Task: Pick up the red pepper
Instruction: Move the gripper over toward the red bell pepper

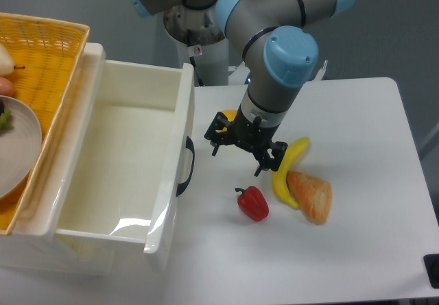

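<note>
Camera view: the approach step was judged to be in hand. The tool (241,147) was held spread and empty above the desk (370,250), up and slightly left of the red pepper (253,203), which lay mid-desk beside the banana (287,172). A shift toward the near edge, then descent, was called for.

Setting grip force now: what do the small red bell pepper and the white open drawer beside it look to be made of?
Small red bell pepper: smooth and glossy with a bright highlight, possibly plastic; real or replica cannot be told. White open drawer: looks like glossy moulded plastic, with sheen on its floor and a dark handle.
</note>
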